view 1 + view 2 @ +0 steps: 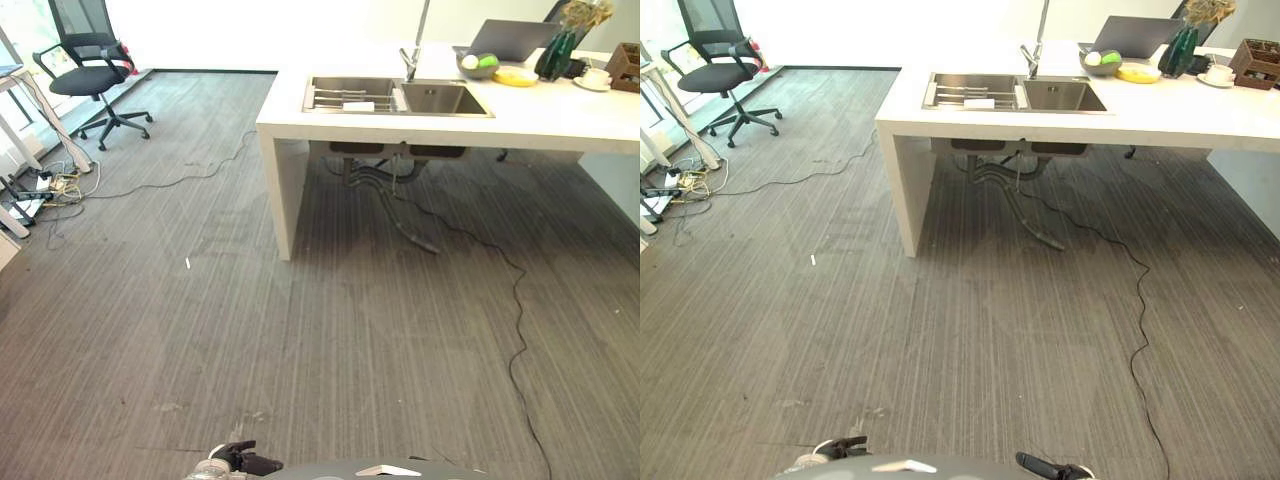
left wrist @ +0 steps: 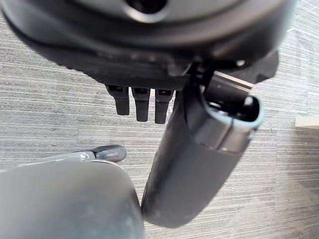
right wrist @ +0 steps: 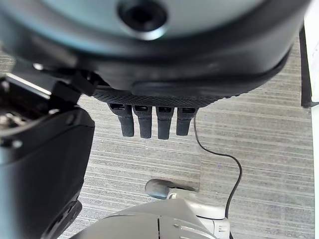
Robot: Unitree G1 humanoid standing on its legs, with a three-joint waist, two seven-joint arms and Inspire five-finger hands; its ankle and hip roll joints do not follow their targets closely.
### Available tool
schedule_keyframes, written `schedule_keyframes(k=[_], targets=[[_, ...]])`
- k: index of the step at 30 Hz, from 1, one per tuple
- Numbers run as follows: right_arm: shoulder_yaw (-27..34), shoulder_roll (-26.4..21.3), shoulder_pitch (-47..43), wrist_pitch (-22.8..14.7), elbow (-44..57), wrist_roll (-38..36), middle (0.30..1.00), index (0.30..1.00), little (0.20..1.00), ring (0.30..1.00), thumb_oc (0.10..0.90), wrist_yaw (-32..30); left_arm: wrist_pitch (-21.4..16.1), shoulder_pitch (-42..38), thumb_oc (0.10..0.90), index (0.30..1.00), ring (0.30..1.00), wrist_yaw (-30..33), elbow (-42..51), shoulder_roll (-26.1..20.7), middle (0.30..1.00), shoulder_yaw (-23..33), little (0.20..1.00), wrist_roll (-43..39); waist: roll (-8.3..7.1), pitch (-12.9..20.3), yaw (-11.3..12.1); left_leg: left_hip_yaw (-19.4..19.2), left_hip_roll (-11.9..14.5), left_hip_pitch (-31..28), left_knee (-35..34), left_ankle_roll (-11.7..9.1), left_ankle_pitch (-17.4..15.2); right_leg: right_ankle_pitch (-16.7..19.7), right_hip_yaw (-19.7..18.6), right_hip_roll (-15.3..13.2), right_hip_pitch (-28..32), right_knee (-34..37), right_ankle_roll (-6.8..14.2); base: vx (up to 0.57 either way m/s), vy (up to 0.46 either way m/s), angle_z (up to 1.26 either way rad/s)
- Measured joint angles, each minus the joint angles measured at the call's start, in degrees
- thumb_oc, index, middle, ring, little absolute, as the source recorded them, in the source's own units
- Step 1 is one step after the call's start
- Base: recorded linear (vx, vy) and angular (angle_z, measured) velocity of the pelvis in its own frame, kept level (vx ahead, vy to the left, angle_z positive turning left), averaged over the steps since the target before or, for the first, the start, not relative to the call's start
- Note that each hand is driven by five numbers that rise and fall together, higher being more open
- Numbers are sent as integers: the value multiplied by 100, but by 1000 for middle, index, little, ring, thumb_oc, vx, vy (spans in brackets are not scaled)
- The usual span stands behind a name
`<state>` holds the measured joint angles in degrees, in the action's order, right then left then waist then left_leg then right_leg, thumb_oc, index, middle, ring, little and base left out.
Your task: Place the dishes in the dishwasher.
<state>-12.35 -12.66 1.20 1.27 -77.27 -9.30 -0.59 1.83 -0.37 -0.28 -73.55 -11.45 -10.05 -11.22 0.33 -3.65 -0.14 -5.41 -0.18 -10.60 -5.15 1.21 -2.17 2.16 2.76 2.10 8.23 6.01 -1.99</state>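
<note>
Left eye view: white counter (image 1: 520, 120) stands far across grey carpet (image 1: 300, 340), well apart from the robot. Double sink (image 1: 395, 97) set into the counter's near-left part; rack with a white dish (image 1: 358, 105) in its left basin. Tap (image 1: 411, 62) just behind the sink. Beyond the sink to the right: bowl (image 1: 477, 66) with fruit, yellow plate (image 1: 516, 76), cup on saucer (image 1: 594, 78), green vase (image 1: 556, 52), laptop (image 1: 512, 38). Office chair (image 1: 92, 78) far left of the counter. Left hand (image 2: 142, 102) over carpet, fingers straight, released, holding nothing. Right hand (image 3: 152, 119) likewise, fingers straight, empty.
</note>
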Motion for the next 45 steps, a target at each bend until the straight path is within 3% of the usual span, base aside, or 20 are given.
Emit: schedule_keyframes(k=[12,13,14,15,16,18,20,22,24,28,30,31,32,34,35,36,37,38,41,45], targets=[[268,-88,-52,19,-14,-437,900,900,900,900,800,-4,-5,-115,800,900,900,47,-73,7,900,-10,900,-57,144,-156,-12,35,25,316,148,-68,30,-16,32,22,-238,1,4,-21,-55,2],[273,-64,-50,11,-9,-455,900,900,900,900,800,-1,-39,-137,800,900,900,79,47,-18,900,-4,900,-74,11,-234,-5,9,-12,761,839,-253,-121,-45,95,-5,-403,-143,-71,-126,-157,29],[362,1,-271,-29,-103,-460,900,900,900,900,800,1,-243,-460,800,900,900,130,205,-165,900,19,900,-259,-181,-522,87,28,-104,2089,2927,-692,-119,-187,145,-220,-738,-400,-215,-2,-64,30],[397,-22,-342,-12,-146,-475,900,900,900,900,800,-6,-279,-671,800,900,900,150,222,-152,900,19,900,-403,-268,-659,200,172,-125,2531,3637,-918,132,-195,83,-288,-682,-325,-293,180,22,12],[388,-46,-405,63,-281,-477,900,900,900,900,800,-34,-277,-733,800,900,900,169,242,-113,900,6,900,-452,-291,-684,305,239,-129,2646,3666,-913,-14,-34,36,-327,-542,-144,-255,201,50,-8],[381,-150,-500,46,-353,-473,900,900,900,900,800,-120,-250,-754,800,900,900,187,223,-13,900,-98,900,-441,-192,-717,266,180,-15,2450,2526,-794,15,-154,17,-288,-401,2,-281,239,51,-15],[382,-275,-576,7,-339,-454,900,900,900,900,800,-156,-234,-737,800,900,900,163,183,179,900,-73,900,-489,3,-833,276,34,61,2236,1098,-672,515,-216,-61,-191,-298,5,-275,314,79,-22],[367,-302,-562,23,-341,-444,900,900,900,900,800,-197,-247,-721,800,900,900,191,184,256,900,-133,900,-481,118,-820,324,98,24,2146,-82,-802,974,-335,-140,-151,-199,4,-225,328,60,-7],[351,-319,-655,31,-343,-443,900,900,900,900,800,-232,-277,-820,800,900,900,152,212,296,900,-127,900,-536,210,-895,494,267,51,2466,-79,-942,1210,-483,-324,-145,-126,2,-227,430,77,-32],[205,-222,-624,-41,-427,-441,900,900,900,900,800,-240,-283,-717,800,900,900,173,207,337,900,-153,900,-432,291,-547,747,-329,329,2417,-17,-543,1374,-916,-801,-128,329,7,-20,347,89,-69],[174,-2,-622,-49,-473,-439,900,900,900,900,800,-243,-206,-770,800,900,900,173,212,118,900,-263,900,-303,-198,-440,692,-466,-118,2168,-25,-73,1296,-1100,-817,-582,511,-143,272,428,137,-37],[154,47,-657,-21,-451,-444,900,900,900,900,800,-237,-162,-799,800,900,900,215,230,76,900,-298,900,-199,-244,-409,644,-499,-168,2021,-39,142,1273,-1117,-751,-607,489,-464,322,360,139,-23],[154,80,-647,-15,-389,-449,900,900,900,900,800,-237,-91,-774,800,900,900,261,233,66,900,-355,900,-158,-216,-402,594,-503,-157,1852,-38,325,1256,-1139,-657,-569,411,-948,406,155,56,-12],[201,181,-438,-77,-228,-488,900,900,900,900,800,-197,31,-525,800,900,900,380,650,0,900,-642,900,-179,-179,-241,491,-436,-165,1544,-2,342,1009,-1180,-706,-479,-171,-2600,1077,250,68,16],[196,223,-411,-125,-213,-490,900,900,900,900,800,-179,-135,-523,800,900,900,413,700,-19,900,-723,900,-180,-212,-189,428,-356,-242,1482,0,340,989,-1203,-732,-462,-310,-2881,1121,264,57,40],[230,250,-391,-133,-168,-511,900,900,900,900,800,-174,10,-504,800,900,900,482,1283,-75,900,-703,900,-295,-204,-191,420,-246,-291,1393,45,438,771,-1015,-805,-360,-548,-3271,1316,277,50,36],[312,152,-347,-138,263,-626,900,900,900,900,800,-132,307,258,800,900,900,651,3390,-300,900,-431,900,-548,-166,-446,332,-138,-255,1285,144,523,576,-546,-849,-266,-1134,-4588,1675,176,25,45],[532,107,-218,-215,553,-704,900,900,900,900,800,-154,-15,633,800,900,900,680,4493,-404,900,-396,900,-708,-26,-598,259,31,-191,1096,125,499,576,-638,-704,-182,-1514,-5317,1627,286,33,58],[872,11,-88,-210,685,-902,900,900,900,900,800,-357,-447,399,800,900,900,1082,5451,-467,900,-33,900,-736,243,-641,275,201,-37,500,117,470,200,-892,-278,-251,-2686,-5945,1296,450,-31,40],[452,49,-400,-273,370,-1015,900,900,900,900,800,-563,-682,-724,800,900,900,1880,4299,-340,900,416,900,-1007,175,-566,-50,585,-37,193,115,290,-97,-963,-194,-484,-3122,-3496,1025,467,-130,56]])
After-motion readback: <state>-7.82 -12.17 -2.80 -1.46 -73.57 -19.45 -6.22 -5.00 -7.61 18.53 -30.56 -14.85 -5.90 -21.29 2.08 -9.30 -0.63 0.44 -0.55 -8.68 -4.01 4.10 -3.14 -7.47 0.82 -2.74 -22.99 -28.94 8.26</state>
